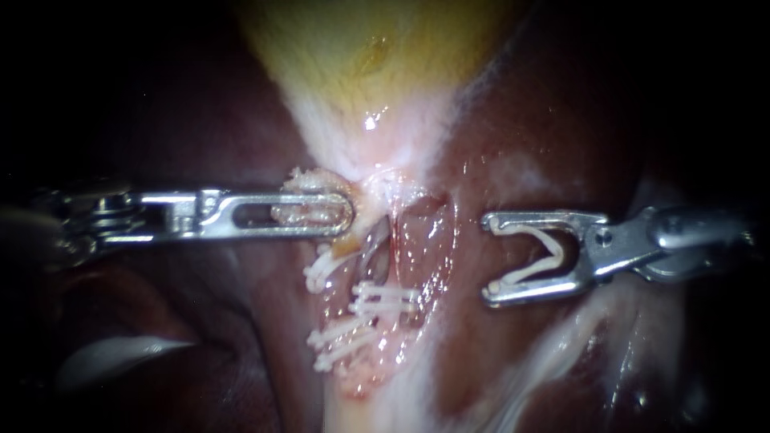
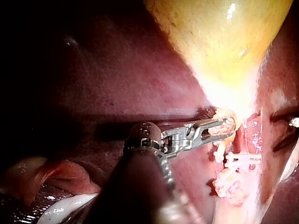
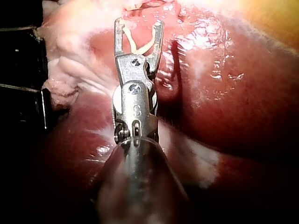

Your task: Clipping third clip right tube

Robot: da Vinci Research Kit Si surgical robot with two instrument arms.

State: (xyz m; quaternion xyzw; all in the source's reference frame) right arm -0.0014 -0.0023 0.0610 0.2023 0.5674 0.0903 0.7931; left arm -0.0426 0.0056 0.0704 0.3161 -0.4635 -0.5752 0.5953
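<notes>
Clip (image 1: 556,252) sat held between the wide-spread jaws of my right instrument (image 1: 491,258), which pointed toward the tubes (image 1: 375,256) but stood apart from them, over the liver (image 1: 501,144). Several white clips (image 1: 383,298) already crossed those tubes; which was the right tube I could not tell. My left instrument (image 1: 346,215) was clamped on pale tissue (image 1: 309,213) just below the gallbladder (image 1: 361,56).

Left instrument (image 1: 345,215) and right instrument (image 1: 491,258): bright polished metal; loaded clip (image 1: 557,255) and set clips (image 1: 377,297): matt white plastic; liver (image 1: 561,120), gallbladder (image 1: 361,56): wet, glossy
</notes>
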